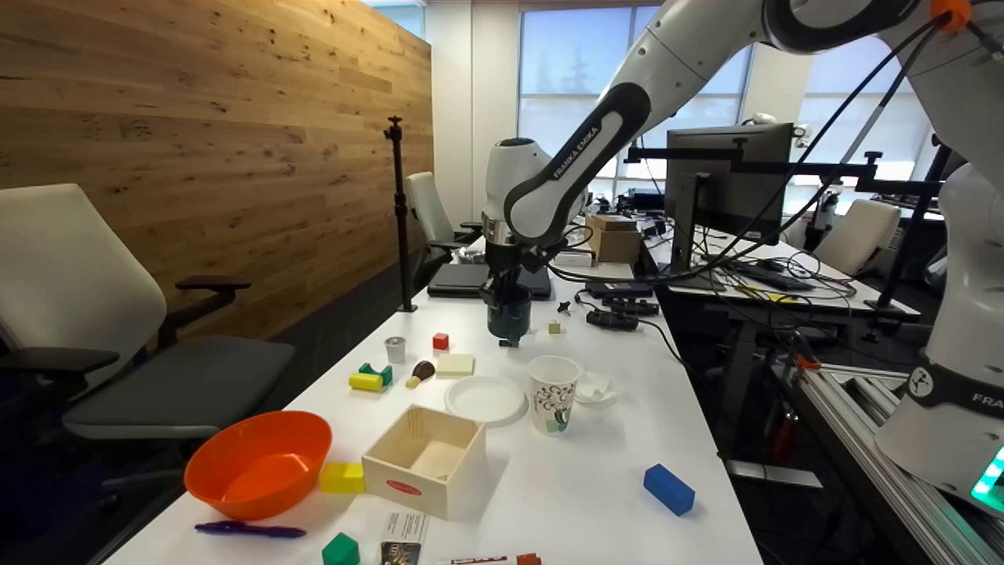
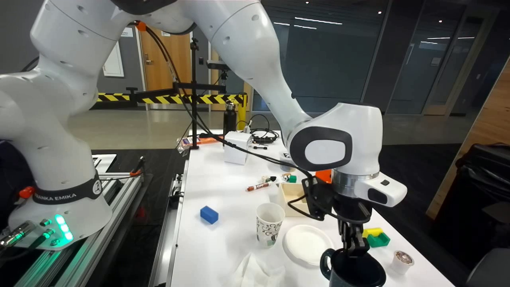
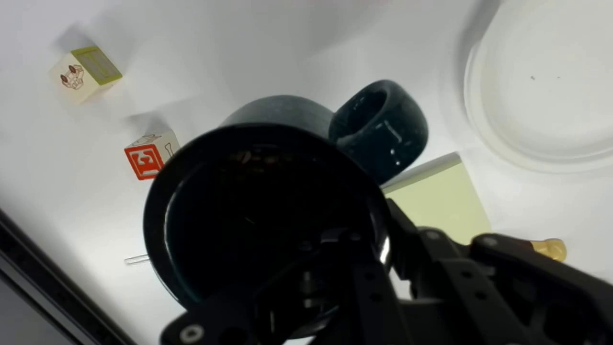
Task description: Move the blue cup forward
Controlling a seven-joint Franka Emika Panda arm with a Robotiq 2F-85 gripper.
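Note:
The blue cup [image 1: 510,320] is a dark navy mug at the far part of the white table in an exterior view. It also shows at the bottom edge of an exterior view [image 2: 360,271], handle toward the table's middle, lower part cut off. In the wrist view the cup [image 3: 268,191] fills the middle, its mouth facing the camera and its handle at upper right. My gripper [image 3: 376,227] is shut on the cup's wall, one finger inside and one outside. The gripper [image 2: 356,249] comes down onto the rim from above. The cup's base is a little clear of the table.
A white plate [image 1: 485,399], a white patterned cup [image 1: 553,384] and crumpled tissue [image 1: 598,388] stand nearer. A sticky-note pad [image 1: 455,365] and red block [image 1: 441,341] lie close by. A black laptop [image 1: 459,281] lies behind. A wooden box [image 1: 427,455] and orange bowl [image 1: 263,463] stand farther along.

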